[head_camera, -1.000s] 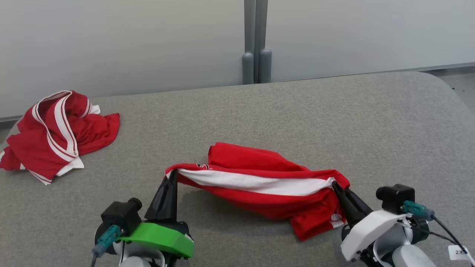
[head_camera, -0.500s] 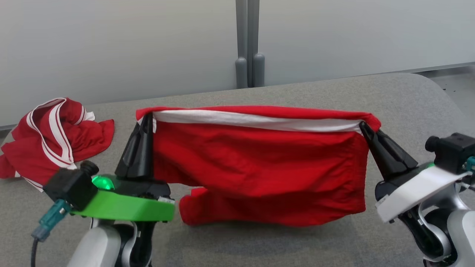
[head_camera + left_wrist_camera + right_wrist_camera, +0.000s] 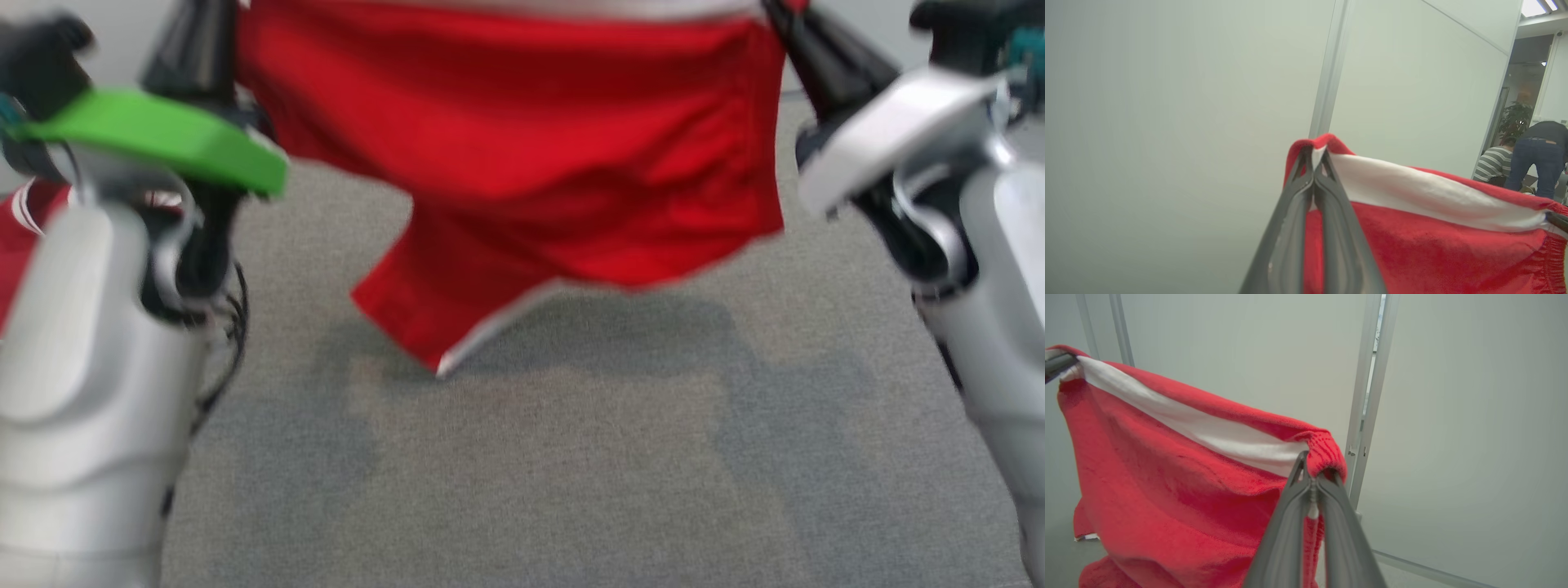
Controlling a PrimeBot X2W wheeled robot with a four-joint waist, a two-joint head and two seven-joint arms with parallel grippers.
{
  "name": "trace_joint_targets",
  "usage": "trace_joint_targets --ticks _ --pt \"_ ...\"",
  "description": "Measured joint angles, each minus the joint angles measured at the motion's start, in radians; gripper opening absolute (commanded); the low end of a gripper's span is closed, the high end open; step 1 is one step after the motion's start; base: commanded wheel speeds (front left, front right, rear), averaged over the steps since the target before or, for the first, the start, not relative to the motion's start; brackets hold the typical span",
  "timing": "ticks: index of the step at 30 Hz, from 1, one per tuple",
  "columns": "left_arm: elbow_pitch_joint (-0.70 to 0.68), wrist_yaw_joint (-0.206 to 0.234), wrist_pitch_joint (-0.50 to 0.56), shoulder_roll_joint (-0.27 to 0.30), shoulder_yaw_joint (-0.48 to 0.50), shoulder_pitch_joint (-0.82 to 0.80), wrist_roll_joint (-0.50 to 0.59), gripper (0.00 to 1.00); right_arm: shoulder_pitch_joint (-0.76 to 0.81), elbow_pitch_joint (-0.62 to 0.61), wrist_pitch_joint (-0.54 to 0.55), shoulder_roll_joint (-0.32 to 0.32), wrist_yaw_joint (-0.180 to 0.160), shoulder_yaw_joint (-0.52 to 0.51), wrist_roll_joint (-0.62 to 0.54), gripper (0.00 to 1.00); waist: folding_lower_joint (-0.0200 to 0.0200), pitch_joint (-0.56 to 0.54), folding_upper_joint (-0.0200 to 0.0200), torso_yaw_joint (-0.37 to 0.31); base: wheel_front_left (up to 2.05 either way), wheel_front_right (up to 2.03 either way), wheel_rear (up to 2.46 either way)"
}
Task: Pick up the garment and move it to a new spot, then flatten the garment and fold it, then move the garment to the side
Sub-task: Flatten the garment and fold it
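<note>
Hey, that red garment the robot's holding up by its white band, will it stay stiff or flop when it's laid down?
Likely floppy: the red garment drapes between the left gripper and right gripper, one leg dangling lower. Probably light, since two corner pinches carry it. It may bunch on the grey table unless lowered taut.

- A flat grey, felt-like bench [image 3: 531, 474] spreads across the head view, with a soft shadow [image 3: 669, 327] lying on it.
- Smooth pale grey-green wall panels [image 3: 1167, 122] stand behind, joined by a slim upright metal post [image 3: 1331, 69].
- At the far right of the left wrist view, an opening shows a leafy potted plant [image 3: 1515, 120], a bright ceiling light [image 3: 1533, 6], a person in a striped top [image 3: 1494, 163] and a person in jeans [image 3: 1539, 159] bending over.
</note>
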Motion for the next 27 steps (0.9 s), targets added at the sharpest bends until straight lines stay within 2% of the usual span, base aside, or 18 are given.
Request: trace_joint_targets --ticks 6,9,12,16,20,24,27 --pt "0.197 -0.017 -0.099 -0.012 0.021 -0.265 0.047 0.00 -0.321 0.274 -0.185 0.049 0.000 0.057 -0.060 0.00 0.0000 0.083 0.0000 0.004 0.00 0.00 0.00" --pt "0.260 -0.028 -0.173 -0.017 0.002 -0.328 0.093 0.00 -0.398 0.401 -0.300 0.062 0.000 0.073 -0.112 0.00 0.0000 0.119 0.0000 0.010 0.00 0.00 0.00" --pt "0.291 -0.055 -0.213 -0.020 -0.043 -0.324 0.141 0.00 -0.415 0.523 -0.390 0.070 0.000 0.105 -0.151 0.00 0.0000 0.150 0.0000 0.018 0.00 0.00 0.00" --pt "0.321 -0.078 -0.231 -0.035 -0.081 -0.193 0.156 0.00 -0.337 0.665 -0.432 0.088 0.000 0.186 -0.134 0.00 0.0001 0.186 0.0000 0.034 0.00 0.00 0.00" --pt "0.316 -0.090 -0.232 -0.050 -0.091 -0.019 0.132 0.00 -0.216 0.736 -0.453 0.095 0.000 0.261 -0.072 0.00 0.0002 0.211 0.0000 0.050 0.00 0.00 0.00" --pt "0.243 -0.095 -0.235 -0.055 -0.054 0.146 0.124 0.00 -0.102 0.727 -0.460 0.101 0.000 0.300 0.007 0.00 0.0002 0.221 0.0000 0.062 0.00 0.00 0.00" --pt "0.178 -0.096 -0.237 -0.060 -0.017 0.254 0.125 0.00 -0.037 0.655 -0.462 0.093 0.000 0.287 0.035 0.00 0.0002 0.216 0.0000 0.059 0.00 0.00 0.00"
